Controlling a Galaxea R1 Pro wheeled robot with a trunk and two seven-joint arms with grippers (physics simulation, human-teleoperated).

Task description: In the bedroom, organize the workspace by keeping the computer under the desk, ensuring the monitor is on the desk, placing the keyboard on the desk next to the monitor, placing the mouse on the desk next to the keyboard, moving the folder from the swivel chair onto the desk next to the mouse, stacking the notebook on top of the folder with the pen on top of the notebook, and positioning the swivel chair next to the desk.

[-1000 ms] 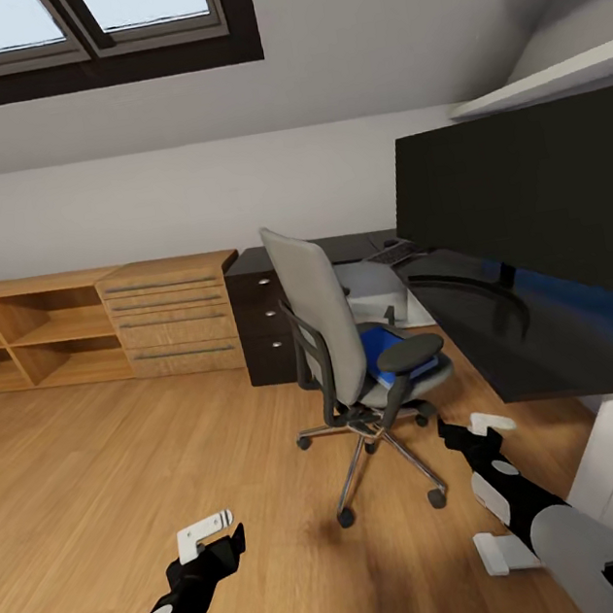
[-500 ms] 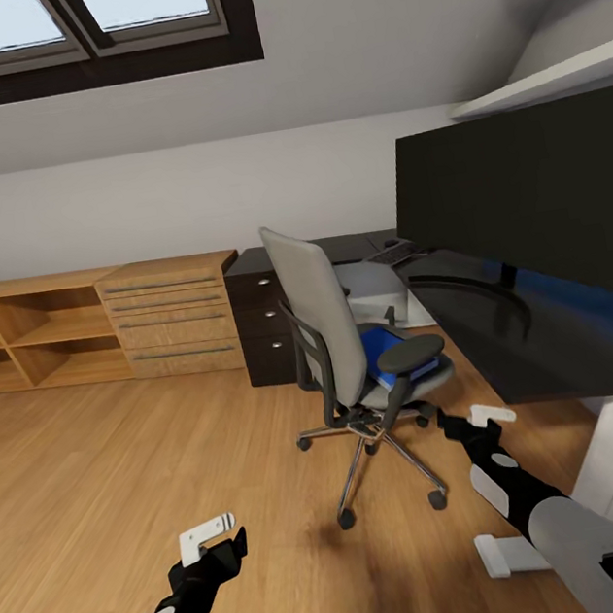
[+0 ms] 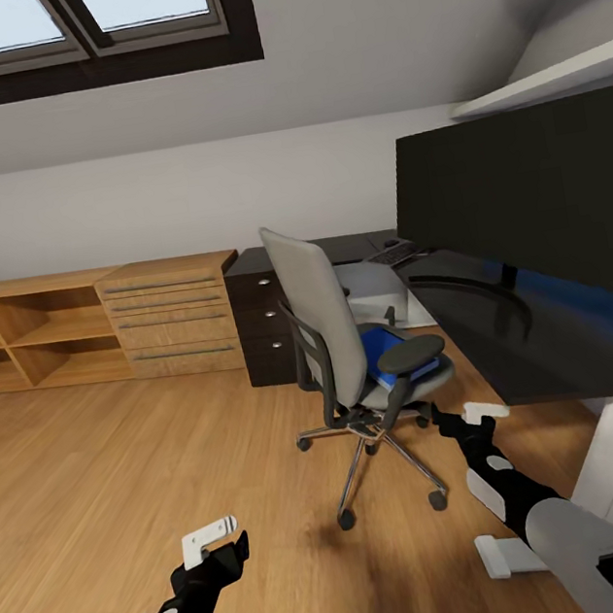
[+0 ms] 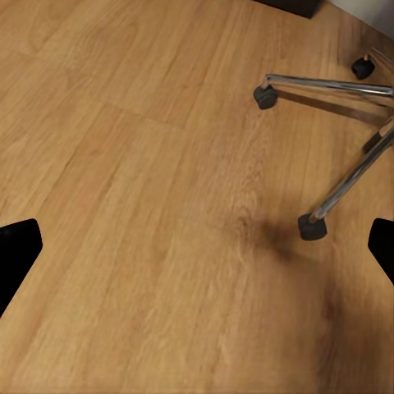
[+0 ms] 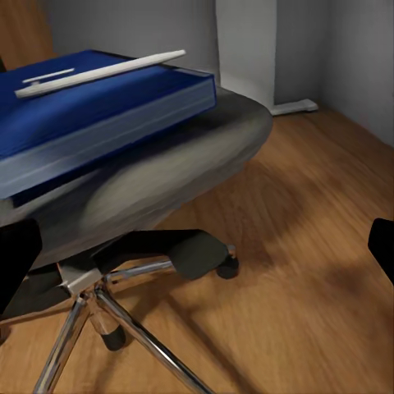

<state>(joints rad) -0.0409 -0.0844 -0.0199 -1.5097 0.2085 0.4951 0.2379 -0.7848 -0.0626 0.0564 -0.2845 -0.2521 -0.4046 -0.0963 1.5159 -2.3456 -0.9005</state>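
It's an attic bedroom with a sloped white ceiling, a dark-framed skylight (image 3: 88, 30) and a warm oak plank floor (image 3: 125, 471). The grey upholstered swivel chair with black armrests and chrome star base (image 3: 354, 358) stands just beside the long black desk with white legs (image 3: 506, 326), and on its seat lies the bright blue flat folder with a white page edge (image 5: 90, 107), a slim white pen (image 5: 103, 70) resting on top of it.

The right gripper (image 3: 468, 417) hangs low by the seat's front edge, and in its wrist view the fingertips sit wide apart, holding nothing. I'd say the job now is lifting that folder. It should rise to seat height and come in level, taking the folder's near edge without tipping it, or the pen will roll off.

The left gripper (image 3: 216, 541) hovers over bare floor near a chair caster (image 4: 312, 226), also spread and empty.

The armrest (image 3: 410, 352) overhangs the folder and crowds the approach. The wide black monitor (image 3: 524, 185) already stands on the desk, with the dark keyboard (image 3: 392, 254) beyond. A low wooden shelf unit (image 3: 93, 324) lines the far wall.
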